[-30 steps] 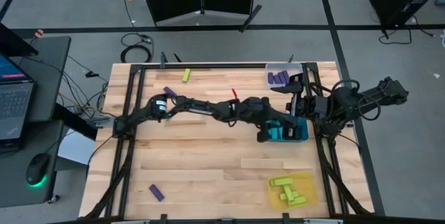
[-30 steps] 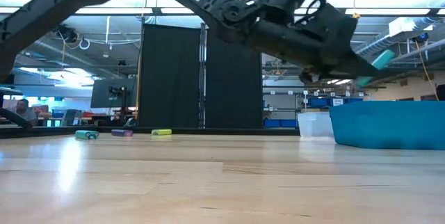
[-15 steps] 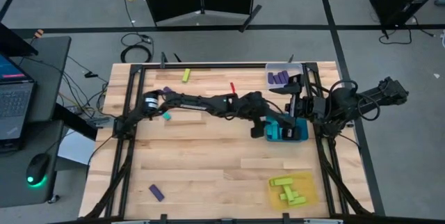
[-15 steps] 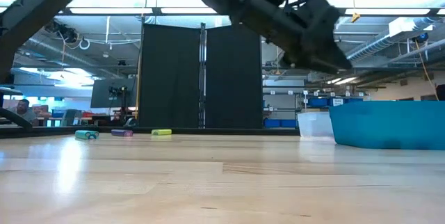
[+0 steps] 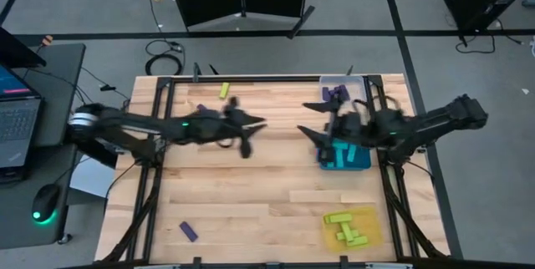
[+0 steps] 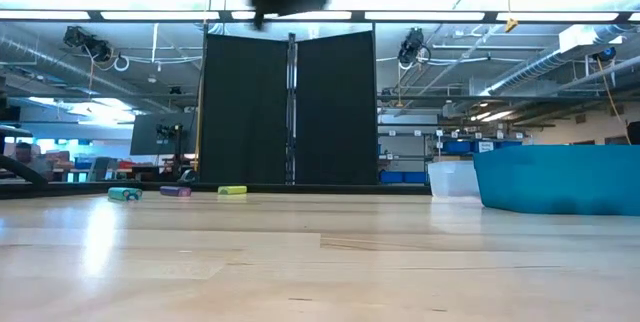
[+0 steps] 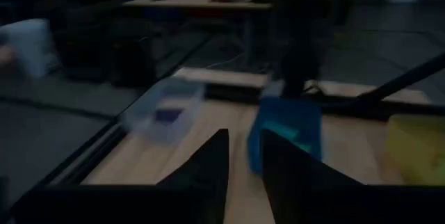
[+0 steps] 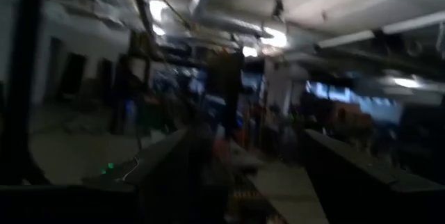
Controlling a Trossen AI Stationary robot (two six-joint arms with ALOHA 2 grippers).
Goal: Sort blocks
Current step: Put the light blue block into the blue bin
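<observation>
- The left gripper [image 5: 248, 135] hung over the middle of the surface [image 5: 251, 194], fingers slightly apart and empty in the left wrist view.
- The right gripper [image 5: 311, 131] reached inward beside the teal tray [image 5: 344, 159]; its fingers were apart.
- Sorted blocks lay in the teal tray, the clear tray [image 5: 338, 93] and the yellow tray [image 5: 353, 227].
- Loose blocks lay on the surface: a yellow-green block [image 5: 225, 90] near the far edge and a purple block [image 5: 188, 231] at the near left.
- Judged step: between placements, nothing held.
- The next move called for descending on one loose block and carrying it to the matching tray.
</observation>
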